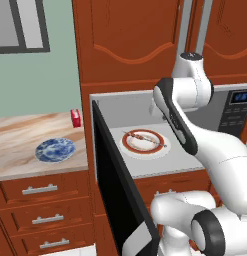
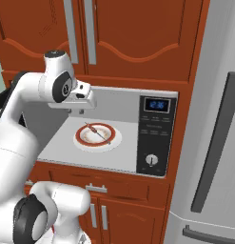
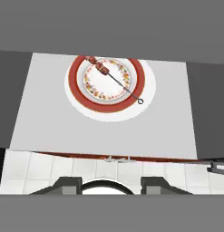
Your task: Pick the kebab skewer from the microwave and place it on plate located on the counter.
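Nothing is moved yet: the skewer (image 3: 114, 78) lies on the red-rimmed plate (image 3: 86, 105) mid-floor in the microwave (image 2: 156, 136). The gripper (image 3: 111, 183), jaws apart, holds nothing. The blue plate (image 1: 55, 149) waits near the counter's (image 1: 15, 140) front edge.

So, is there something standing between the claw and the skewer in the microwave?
Nothing visible. The claw hangs in front of the open microwave, and the skewer lies uncovered on the red-rimmed plate inside. The door is swung fully aside.
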Robot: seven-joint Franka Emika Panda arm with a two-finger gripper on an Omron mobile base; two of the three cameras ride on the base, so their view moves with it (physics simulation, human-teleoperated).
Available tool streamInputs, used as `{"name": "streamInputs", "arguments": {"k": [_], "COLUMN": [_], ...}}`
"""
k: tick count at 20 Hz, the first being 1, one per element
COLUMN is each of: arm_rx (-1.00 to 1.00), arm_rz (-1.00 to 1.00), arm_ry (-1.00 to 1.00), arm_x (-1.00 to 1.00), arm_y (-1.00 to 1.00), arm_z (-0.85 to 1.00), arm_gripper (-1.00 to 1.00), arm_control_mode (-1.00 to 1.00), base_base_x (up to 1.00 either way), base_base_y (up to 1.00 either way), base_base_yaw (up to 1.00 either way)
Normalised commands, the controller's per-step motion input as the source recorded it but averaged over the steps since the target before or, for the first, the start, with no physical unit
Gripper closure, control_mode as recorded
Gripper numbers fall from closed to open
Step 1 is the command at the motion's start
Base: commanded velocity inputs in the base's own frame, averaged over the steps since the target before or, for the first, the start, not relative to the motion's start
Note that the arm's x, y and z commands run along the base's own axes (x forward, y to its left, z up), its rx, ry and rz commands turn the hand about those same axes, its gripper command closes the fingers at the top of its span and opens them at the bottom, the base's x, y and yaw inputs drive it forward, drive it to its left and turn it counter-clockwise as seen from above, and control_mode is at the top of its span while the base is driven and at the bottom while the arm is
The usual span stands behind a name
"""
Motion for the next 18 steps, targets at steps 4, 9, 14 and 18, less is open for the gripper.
{"name": "streamInputs", "arguments": {"k": [4,9,14,18], "arm_rx": [0.0,0.0,0.0,0.0], "arm_rz": [0.0,0.02,0.05,0.13], "arm_ry": [-0.04,-0.31,-0.19,0.0], "arm_x": [-0.2,-0.48,0.11,0.52], "arm_y": [0.0,0.0,0.0,-0.02], "arm_z": [0.0,-0.22,-0.35,-0.18], "arm_gripper": [-1.0,-1.0,-1.0,-1.0], "arm_control_mode": [-1.0,-1.0,-1.0,-1.0], "base_base_x": [0.0,0.0,0.0,0.0], "base_base_y": [0.0,0.0,0.0,0.0], "base_base_yaw": [0.0,0.0,0.0,0.0]}}
